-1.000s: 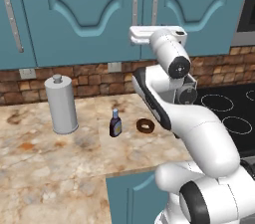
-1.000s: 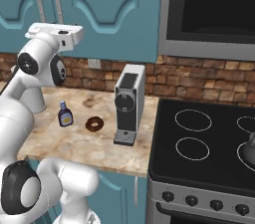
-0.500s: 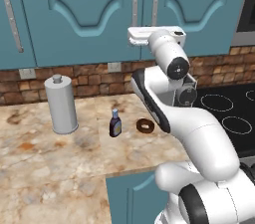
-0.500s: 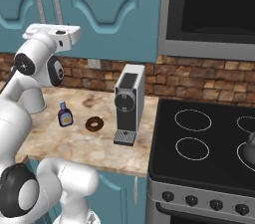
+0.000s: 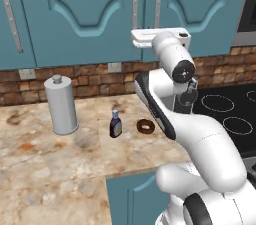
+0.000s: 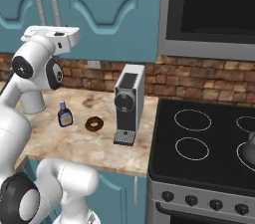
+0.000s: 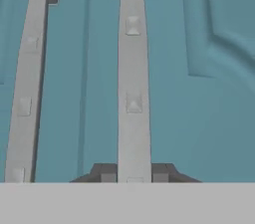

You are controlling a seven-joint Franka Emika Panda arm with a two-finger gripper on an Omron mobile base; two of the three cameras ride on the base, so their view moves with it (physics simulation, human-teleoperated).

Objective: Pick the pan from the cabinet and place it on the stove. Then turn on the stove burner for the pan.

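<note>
Main risk: pincer (image 7: 133, 173) slips off the bar handle (image 7: 133, 83) when the arm pulls. The handle is thin and smooth, and the hold sits low on it, near its end. A second handle (image 7: 27, 88) runs just beside it; drifting sideways could catch that one or swing the wrong door. A pull straight out instead of along the door's arc could also jam the hinge or peel the fingers off.

Pincer state: the two dark fingertips (image 7: 104, 172) stand either side of the handle, opened about as wide as the bar, with no gap visible between pad and metal. Looks like contact on both sides, but whether it is truly clamped or just bracketing the bar, I cannot tell. It holds nothing else.

Right cabinet door has just begun to open; the hand is up at the handle pair in both base views. Pan is not visible, presumably behind the doors. Stove (image 6: 199, 138) is off to the right, well apart from the hand, front left burner bare. Door opening comes first, so the task is at an early stage.
</note>
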